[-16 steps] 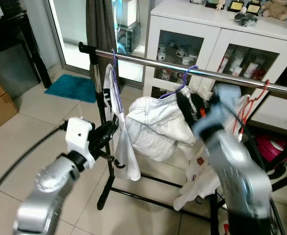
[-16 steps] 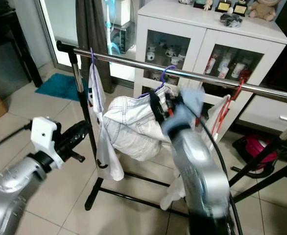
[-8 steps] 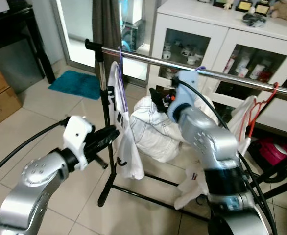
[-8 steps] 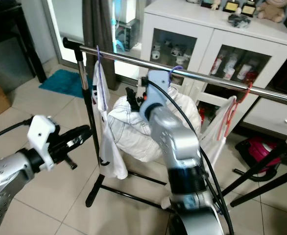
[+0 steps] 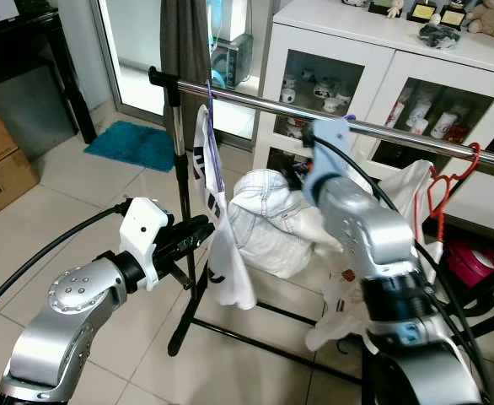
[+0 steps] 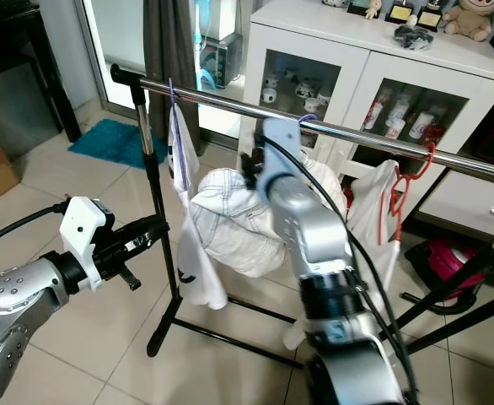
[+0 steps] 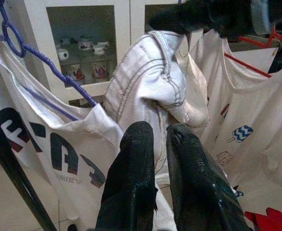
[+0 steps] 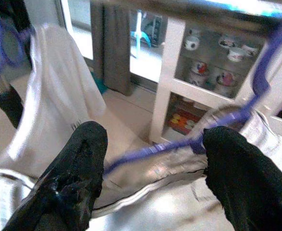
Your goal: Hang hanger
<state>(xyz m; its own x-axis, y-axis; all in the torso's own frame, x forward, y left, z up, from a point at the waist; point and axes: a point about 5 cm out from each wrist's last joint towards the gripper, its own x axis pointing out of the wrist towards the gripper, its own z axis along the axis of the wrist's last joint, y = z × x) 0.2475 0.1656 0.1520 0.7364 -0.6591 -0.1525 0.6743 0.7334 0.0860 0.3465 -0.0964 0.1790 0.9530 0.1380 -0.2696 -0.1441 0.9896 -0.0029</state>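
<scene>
Purple hanger point(image 8: 179, 147) w/ white jeans point(image 6: 230, 219) sits on the rail point(image 6: 331, 128), right pincer point(image 8: 153, 159) up by it w/ fingers apart, left pincer point(image 7: 155, 168) low, fingers together, near the white shirt point(image 5: 222, 253).

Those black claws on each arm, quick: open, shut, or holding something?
Left gripper: shut, holding nothing, pointed at the hanging clothes.
Right gripper: open, fingers either side of the purple hanger by the rail.

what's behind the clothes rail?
Behind the clothes rail stands a white cabinet with glass doors; cups and figurines show on its shelves. The hanging jeans, white shirt and right arm cover its lower part.
</scene>
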